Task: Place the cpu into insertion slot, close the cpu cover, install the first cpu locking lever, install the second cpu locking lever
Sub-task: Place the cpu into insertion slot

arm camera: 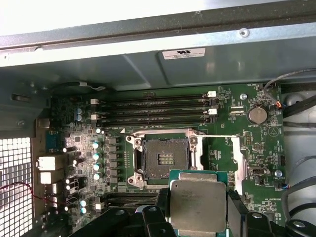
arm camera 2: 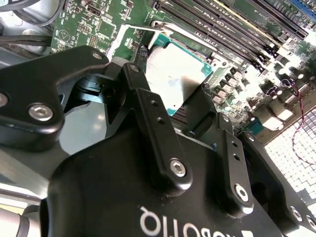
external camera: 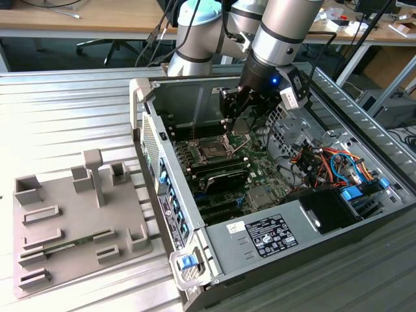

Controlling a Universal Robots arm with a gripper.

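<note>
Up in the upper middle of the exterior view, the gripper [external camera: 242,112] hangs down inside the open computer case [external camera: 170,218], just above the motherboard [external camera: 263,177]. It has the cpu [external camera: 242,125] in its grasp. In both wrist views the two black fingers [arm camera: 235,207] are closed in on opposite edges of the chip, pinching it flat with the dull silver top facing the cameras. The fingers sit only as far apart as the chip is wide.

In the first wrist view the cpu [arm camera: 198,200] is in the gripper [arm camera: 198,210] and not seated. The insertion slot [arm camera: 163,159] lies bare beyond it, its dark centre and contact field uncovered. Beside the slot a silvery part, seemingly the cpu cover [arm camera: 238,163], stands lifted off it, seen edge-on.

In the second wrist view the cpu [arm camera 2: 175,74] shows between the fingers [arm camera 2: 148,113], with the gripper [arm camera 2: 170,89] holding it over green board.

In the exterior view the insertion slot [external camera: 211,151] sits just to the exterior view's left of the gripper and lower in the frame. A grey fixture tray [external camera: 65,221] lies on the table at lower left, well apart from the case.
</note>
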